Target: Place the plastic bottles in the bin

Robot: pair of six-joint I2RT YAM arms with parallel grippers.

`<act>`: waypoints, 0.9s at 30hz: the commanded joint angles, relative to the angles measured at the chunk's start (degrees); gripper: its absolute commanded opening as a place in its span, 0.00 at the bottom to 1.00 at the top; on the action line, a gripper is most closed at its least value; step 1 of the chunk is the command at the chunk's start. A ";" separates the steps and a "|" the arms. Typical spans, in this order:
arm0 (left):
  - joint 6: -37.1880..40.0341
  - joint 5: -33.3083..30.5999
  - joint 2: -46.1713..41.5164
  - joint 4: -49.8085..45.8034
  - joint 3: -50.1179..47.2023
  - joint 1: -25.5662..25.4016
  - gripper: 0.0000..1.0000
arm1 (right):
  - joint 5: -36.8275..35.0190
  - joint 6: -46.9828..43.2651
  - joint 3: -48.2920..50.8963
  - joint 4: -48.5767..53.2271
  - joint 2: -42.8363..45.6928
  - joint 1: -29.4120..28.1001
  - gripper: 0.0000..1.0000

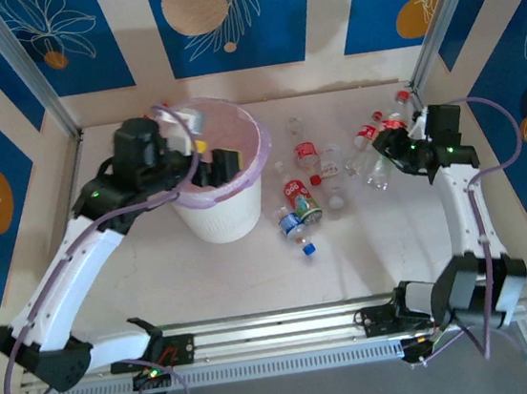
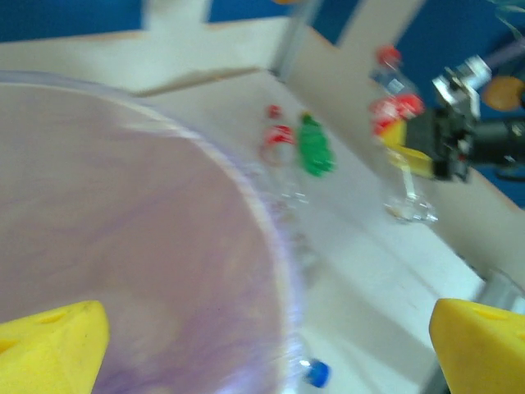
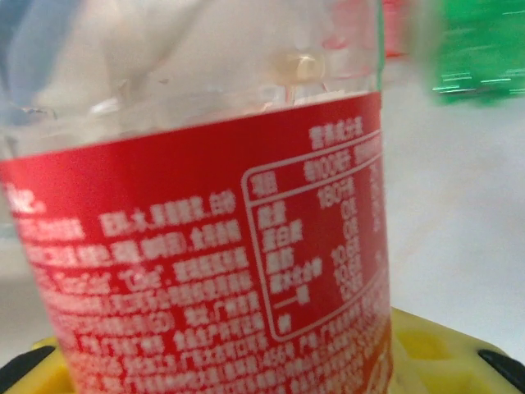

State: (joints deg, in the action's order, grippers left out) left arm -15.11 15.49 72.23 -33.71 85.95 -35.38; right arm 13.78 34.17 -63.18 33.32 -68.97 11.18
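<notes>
Left side first: our left gripper (image 1: 213, 160) hangs right over the mouth of the bin (image 1: 217, 224). Its fingers are spread wide with nothing between them. In the left wrist view we see the 2 yellow pads (image 2: 57, 341) way out at opposite sides, with the pinkish-purple bag (image 2: 148, 230) below them. The bin stands upright on the left half of the bench (image 1: 253, 270), nearer the far edge than the near one, with the bag folded over its rim.

Moving right, some of the plastic bottles (image 1: 306, 153) lie on their sides around the middle of the bench, just right of the bin. We count about 4 there. 1 has a red label and red cap, and a clear one sits just beside it. Closer to the near edge, another red one touches a blue-label bottle (image 1: 291, 222). A blue cap (image 1: 308, 247) sits nearest the near edge, but we can't tell if it's attached to anything. The left wrist view also picks up a green bottle (image 2: 314, 148) over by our right gripper.

Over by the far right corner, our right gripper (image 1: 385, 146) has its fingers closed around a red-label bottle (image 3: 205, 246), yellow pads on either side of the label. Another red-capped bottle lies just beside it.
</notes>
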 commanded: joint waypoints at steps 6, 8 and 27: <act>-6.75 14.69 14.43 12.52 4.70 -11.95 1.00 | 18.32 4.06 -6.06 -4.21 4.63 -8.89 0.44; -8.03 15.44 16.57 15.79 4.71 -13.37 1.00 | 20.92 6.33 -5.63 -6.44 4.63 -9.73 0.44; -6.61 8.04 13.92 11.43 3.96 -9.96 1.00 | 22.28 11.71 -6.14 -13.09 5.52 -15.77 0.44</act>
State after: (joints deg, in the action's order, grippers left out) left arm -23.49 25.82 89.32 -18.59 90.24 -47.16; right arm 35.51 45.39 -67.72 21.04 -63.57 -3.16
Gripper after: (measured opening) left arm 0.998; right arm 0.466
